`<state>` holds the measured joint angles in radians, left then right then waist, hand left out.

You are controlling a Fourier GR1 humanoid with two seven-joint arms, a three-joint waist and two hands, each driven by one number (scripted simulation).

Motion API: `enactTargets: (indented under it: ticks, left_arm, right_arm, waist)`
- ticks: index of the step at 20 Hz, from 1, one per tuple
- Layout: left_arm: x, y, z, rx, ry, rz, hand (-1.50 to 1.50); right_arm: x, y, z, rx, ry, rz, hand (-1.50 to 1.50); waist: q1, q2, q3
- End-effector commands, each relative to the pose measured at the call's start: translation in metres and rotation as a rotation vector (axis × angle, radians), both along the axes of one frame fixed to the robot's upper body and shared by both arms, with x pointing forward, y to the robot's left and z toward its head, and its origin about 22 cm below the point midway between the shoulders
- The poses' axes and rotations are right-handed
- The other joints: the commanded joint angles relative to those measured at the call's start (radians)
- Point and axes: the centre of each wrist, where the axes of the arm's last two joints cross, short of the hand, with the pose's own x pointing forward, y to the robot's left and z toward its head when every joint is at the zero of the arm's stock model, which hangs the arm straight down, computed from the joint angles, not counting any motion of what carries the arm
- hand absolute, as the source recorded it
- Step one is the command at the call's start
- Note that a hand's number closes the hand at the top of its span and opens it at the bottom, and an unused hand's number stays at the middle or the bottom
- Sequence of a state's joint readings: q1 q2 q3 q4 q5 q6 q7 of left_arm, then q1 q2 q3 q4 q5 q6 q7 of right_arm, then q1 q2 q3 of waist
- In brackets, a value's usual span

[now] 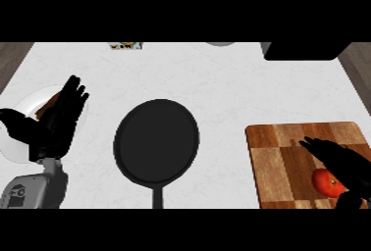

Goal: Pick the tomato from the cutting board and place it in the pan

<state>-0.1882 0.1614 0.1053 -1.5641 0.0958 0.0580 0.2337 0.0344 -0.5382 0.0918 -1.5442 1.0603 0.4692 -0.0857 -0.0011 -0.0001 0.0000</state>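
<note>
Right hand (346, 164), fingers straight, over tomato (323, 181) on cutting board (277, 162), near right; contact unclear. Pan (156, 139) centre. Left hand (56, 126) open, left.

- Red round tomato (323, 180): right side hidden under the black right hand (342, 164).
- White round plate (27, 104): largely covered by the black left hand (56, 122).
- Black round pan (156, 139): handle end cut off below.
- Black block (304, 50) and grey round thing (220, 43): cut off at the top, unidentifiable.

One head camera looks steeply down on the counter (217, 83) from fairly near; the pan (156, 139) lies central, and the far edge seems cut off.
</note>
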Motion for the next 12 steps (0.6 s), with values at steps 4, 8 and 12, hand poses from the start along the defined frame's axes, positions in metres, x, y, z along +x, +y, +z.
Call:
enactTargets:
  ticks: [4,8,12]
  left_arm:
    - [-0.014,0.005,0.0,0.004,0.004,0.004,0.0]
    - [-0.006,-0.001,0.007,-0.004,0.007,-0.003,0.0]
    - [-0.007,-0.003,0.0,0.0,0.003,0.007,0.0]
  right_arm:
    - [0.003,0.013,-0.044,0.029,-0.014,0.114,1.5]
    - [0.009,0.007,-0.044,0.061,-0.043,0.113,1.5]
    - [0.012,0.001,-0.044,0.093,-0.051,0.103,1.5]
  waist:
    - [0.006,0.001,0.001]
    - [0.004,0.0,0.0]
    - [0.004,0.001,0.0]
